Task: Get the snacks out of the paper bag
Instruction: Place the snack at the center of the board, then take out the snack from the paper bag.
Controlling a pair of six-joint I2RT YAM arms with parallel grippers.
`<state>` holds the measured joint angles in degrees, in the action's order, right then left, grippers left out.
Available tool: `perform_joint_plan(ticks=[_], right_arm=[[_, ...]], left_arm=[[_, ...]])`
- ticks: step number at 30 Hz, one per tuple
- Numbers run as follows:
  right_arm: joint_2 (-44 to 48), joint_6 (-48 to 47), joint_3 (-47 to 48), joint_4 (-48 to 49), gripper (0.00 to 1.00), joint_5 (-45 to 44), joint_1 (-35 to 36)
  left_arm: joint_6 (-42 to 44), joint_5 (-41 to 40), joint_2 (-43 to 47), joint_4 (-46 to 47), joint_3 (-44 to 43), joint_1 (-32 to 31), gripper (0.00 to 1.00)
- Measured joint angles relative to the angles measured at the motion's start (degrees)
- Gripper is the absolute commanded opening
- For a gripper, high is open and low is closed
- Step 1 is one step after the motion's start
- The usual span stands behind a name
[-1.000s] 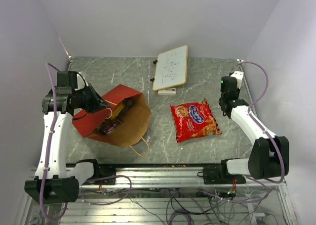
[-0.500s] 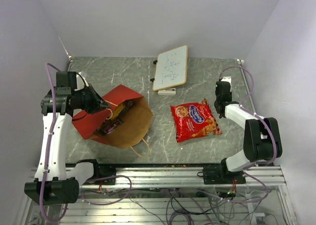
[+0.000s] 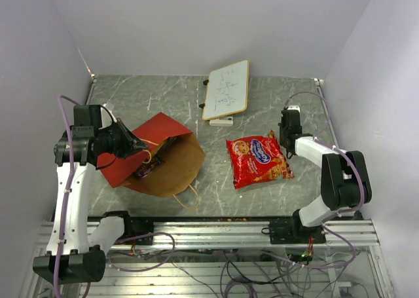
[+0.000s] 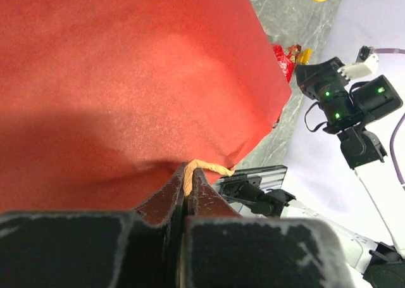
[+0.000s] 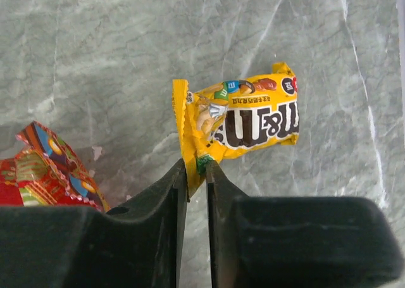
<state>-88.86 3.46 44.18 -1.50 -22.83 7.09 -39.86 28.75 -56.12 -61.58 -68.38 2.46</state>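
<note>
Two end effectors, one pinching, one opening: left end effector (image 4: 188, 190) is clamped on the twisted handle (image 4: 207, 168) of the paper bag (image 3: 171, 164), which lies tipped over at the left of the desk (image 3: 163, 98) with candy bars (image 3: 148, 168) in its mouth. Right end effector (image 5: 197, 174) is letting go of the edge of the yellow M&M's packet (image 5: 250, 120), near the red cookie packet (image 3: 258, 159) lying flat.

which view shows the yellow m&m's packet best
Right wrist: the yellow m&m's packet sits centred, logo readable, corner between the right gripper's parted fingers. Top external hides it behind that gripper; left wrist shows perhaps a yellow scrap.
</note>
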Motion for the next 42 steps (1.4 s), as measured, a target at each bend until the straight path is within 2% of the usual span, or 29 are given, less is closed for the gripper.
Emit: perform_joint_plan(ticks=[8, 12, 16, 22, 26, 31, 34, 37, 42], right_arm=[[1.01, 3.17, 3.65, -4.5, 0.5, 3.1, 0.04], [4.22, 3.34, 4.39, -7.1, 0.53, 3.37, 1.14], [6.23, 2.45, 6.95, -7.76, 0.55, 3.52, 5.29], [10.49, -4.39, 7.48, -2.45, 0.59, 7.37, 17.29], [14.45, -9.49, 6.95, 3.28, 0.6, 16.94, 25.31], [19.02, -20.85, 1.03, 13.49, 0.65, 31.93, 38.36], [15.85, -29.44, 0.83, 15.02, 0.65, 36.61, 47.19], [8.81, -37.27, 2.27, 15.61, 0.66, 39.04, 55.45], [-3.41, -45.99, 7.65, 16.26, 0.65, 39.58, 62.07]], left_arm=[[-2.73, -0.02, 3.67, 0.09, 2.14, -0.02, 0.07], [-3.72, -0.02, 3.5, 0.39, 2.78, -0.02, 0.07], [-4.17, -0.07, 3.28, 0.48, 2.89, -0.02, 0.07], [-4.02, -0.11, 0.85, 0.17, 1.09, -0.02, 0.07], [-3.45, -0.09, -0.33, -0.04, 0.48, -0.02, 0.07], [-1.95, -0.04, -1.29, -1.57, 0.35, -0.02, 0.07], [-1.29, -0.04, -1.07, -2.27, 0.33, -0.04, 0.07], [-1.01, -0.13, 0.07, -2.19, 0.33, -0.04, 0.07], [0.72, -2.36, 0.52, -3.74, -0.48, -0.04, 0.07]])
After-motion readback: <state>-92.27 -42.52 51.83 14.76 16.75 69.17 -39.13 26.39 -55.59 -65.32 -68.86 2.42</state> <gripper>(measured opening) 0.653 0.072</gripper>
